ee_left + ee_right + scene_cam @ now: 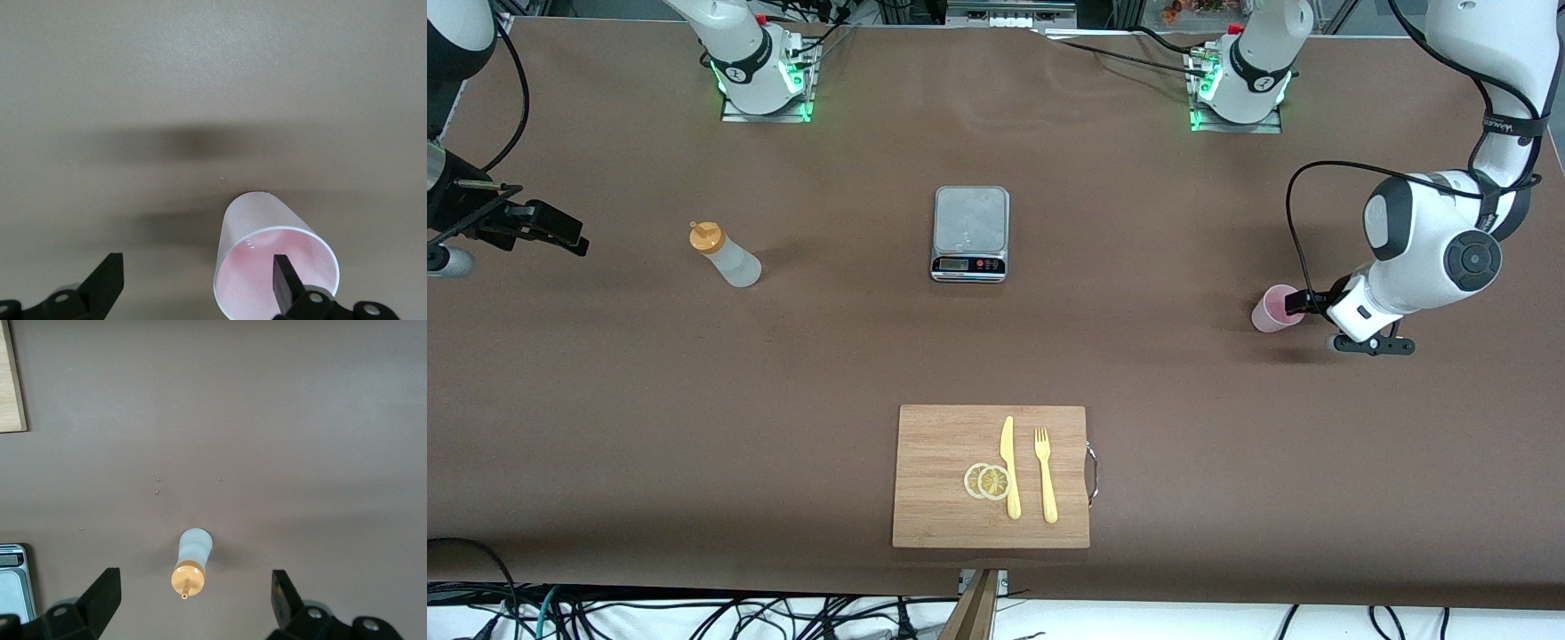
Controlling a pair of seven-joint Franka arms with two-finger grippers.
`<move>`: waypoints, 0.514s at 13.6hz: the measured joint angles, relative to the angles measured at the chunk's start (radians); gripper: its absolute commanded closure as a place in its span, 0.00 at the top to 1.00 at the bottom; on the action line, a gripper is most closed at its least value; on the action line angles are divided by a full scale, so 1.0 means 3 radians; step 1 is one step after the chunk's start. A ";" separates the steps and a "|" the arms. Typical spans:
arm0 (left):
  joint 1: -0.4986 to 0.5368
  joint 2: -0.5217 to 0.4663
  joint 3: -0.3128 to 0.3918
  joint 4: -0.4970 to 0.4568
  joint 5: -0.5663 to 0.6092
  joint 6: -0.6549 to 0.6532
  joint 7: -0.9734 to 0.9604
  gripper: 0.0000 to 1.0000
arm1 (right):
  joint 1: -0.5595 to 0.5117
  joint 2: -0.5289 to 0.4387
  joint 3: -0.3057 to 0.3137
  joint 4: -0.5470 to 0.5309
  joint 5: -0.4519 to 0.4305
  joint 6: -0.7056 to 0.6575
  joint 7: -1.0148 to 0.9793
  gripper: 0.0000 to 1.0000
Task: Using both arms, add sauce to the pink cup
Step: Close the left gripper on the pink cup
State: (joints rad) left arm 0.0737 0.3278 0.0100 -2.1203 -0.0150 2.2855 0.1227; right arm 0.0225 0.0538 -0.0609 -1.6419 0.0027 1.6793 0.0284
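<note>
The pink cup [1272, 308] stands upright on the brown table toward the left arm's end. My left gripper [1316, 322] is open right at it. In the left wrist view one finger [285, 283] hangs over the mouth of the cup [260, 227] and the other finger is well off to the side, so the left gripper [197, 267] grips nothing. The sauce [725, 256], a whitish bottle with an orange cap, stands toward the right arm's end. My right gripper [551, 233] hovers open, apart from it. In the right wrist view the sauce [193, 550] shows between the fingers of the right gripper [195, 580], farther off.
A silver kitchen scale [970, 233] sits mid-table, its corner also in the right wrist view [13, 587]. A wooden cutting board [943, 444] lies near the front edge with a yellow knife [1009, 467], a fork [1045, 476] and lemon slices [987, 481].
</note>
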 measured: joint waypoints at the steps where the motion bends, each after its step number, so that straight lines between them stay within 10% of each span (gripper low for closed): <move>1: 0.0000 0.0012 0.0000 0.0000 0.0000 0.0015 0.0000 0.98 | 0.0000 0.0000 0.0000 0.0000 0.0000 0.0000 0.0000 1.00; 7: -0.0001 0.0035 -0.0001 -0.0065 0.0000 0.0029 0.0000 0.97 | 0.0000 0.0000 0.0000 0.0000 0.0000 0.0000 0.0000 1.00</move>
State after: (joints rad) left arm 0.0733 0.3381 0.0097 -2.1398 -0.0150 2.2940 0.1228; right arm 0.0225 0.0538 -0.0609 -1.6419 0.0027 1.6793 0.0284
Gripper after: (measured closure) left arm 0.026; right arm 0.000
